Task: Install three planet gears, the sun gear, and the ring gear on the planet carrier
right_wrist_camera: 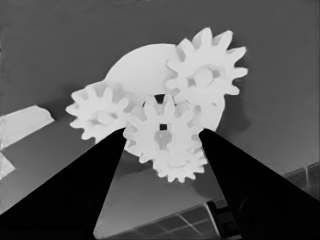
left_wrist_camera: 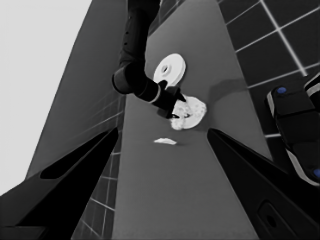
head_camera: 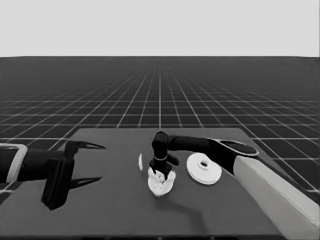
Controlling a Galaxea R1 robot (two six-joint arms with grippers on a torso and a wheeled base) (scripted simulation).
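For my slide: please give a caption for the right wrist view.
Right gripper around the centre gear, amid three gears on the smaller round part.

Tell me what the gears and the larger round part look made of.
Gears: uniformly white, matte, crisp teeth; probably plastic, though the render leaves it open. Larger round part: same plain matte white, smooth thick rim, likely the same material. No metallic shine on either.

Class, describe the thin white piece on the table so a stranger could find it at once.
Start at the right claw over the gear cluster mid-table. Just left of it, toward the left arm, lies the thin white piece. Unlike the toothed gears, it is a flat sliver, alone and toothless.
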